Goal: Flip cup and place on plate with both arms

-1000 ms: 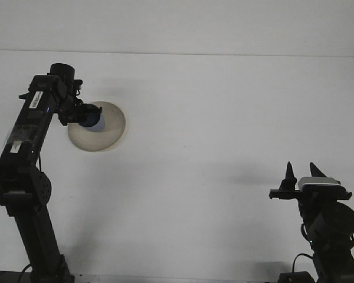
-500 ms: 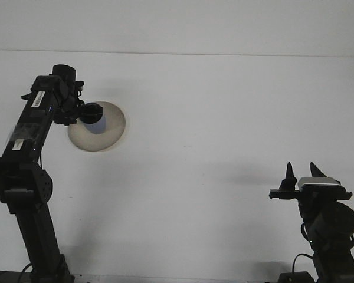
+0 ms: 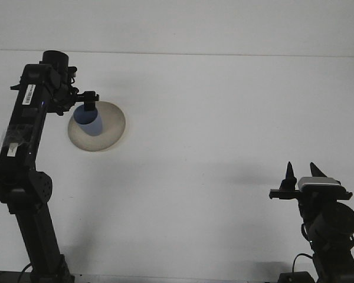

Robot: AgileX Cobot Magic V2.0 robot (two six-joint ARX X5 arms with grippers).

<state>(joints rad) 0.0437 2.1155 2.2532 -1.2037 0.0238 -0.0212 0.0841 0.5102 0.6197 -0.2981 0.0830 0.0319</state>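
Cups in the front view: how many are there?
1. A blue cup stands on the plate at the table's far left, directly under the left gripper. None elsewhere; the left arm could hide something behind it.

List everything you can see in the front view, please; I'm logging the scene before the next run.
cup: 1, blue, standing on the plate at its left part, top end under the left fingers
plate: 1, beige, round, on the table at upper left
table: 1, white, fills most of the view
left arm: 1, black, reaches up the left side toward the plate
left gripper: 1, black, at the cup's top edge; open, not gripping it
right arm: 1, black, at lower right, far from the plate
right gripper: 1, black, fingers apart and pointing up, holding nothing
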